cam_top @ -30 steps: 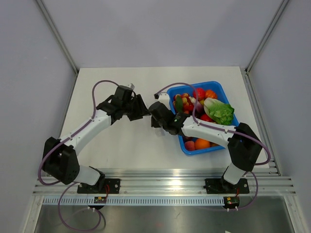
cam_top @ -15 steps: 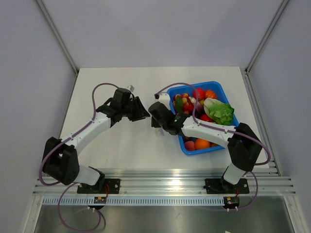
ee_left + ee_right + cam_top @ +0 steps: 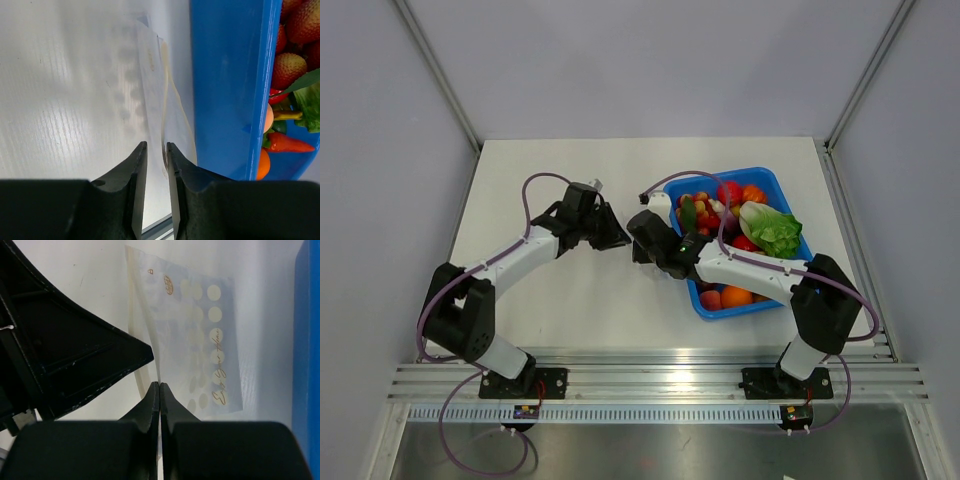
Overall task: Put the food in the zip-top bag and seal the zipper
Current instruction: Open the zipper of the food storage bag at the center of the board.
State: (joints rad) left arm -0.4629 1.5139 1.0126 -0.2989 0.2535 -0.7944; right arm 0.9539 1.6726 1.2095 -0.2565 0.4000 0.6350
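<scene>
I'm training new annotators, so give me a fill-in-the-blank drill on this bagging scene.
The right gripper is ___ on the zip-top bag. The left gripper straddles the bag's edge, jaws slightly ___. The cabbage lies in the ___ tray.
Missing: shut; apart; blue.

Two robot arms, the left arm (image 3: 510, 262) and the right arm (image 3: 750, 270), work at one white counter (image 3: 585, 305). Each ends in a single two-fingered claw, the left claw (image 3: 156, 145) and the right claw (image 3: 159, 384). Each arm carries one purple cable (image 3: 533, 183), two in all. There is one clear zip-top bag (image 3: 200, 340) and one blue tray (image 3: 752, 172). In the tray's toy produce are one green leafy cabbage (image 3: 772, 230), at least two strawberries (image 3: 289, 70), one orange fruit (image 3: 736, 296) and one peach-coloured fruit (image 3: 711, 299). The rest of the heap is too jumbled to count.
</scene>
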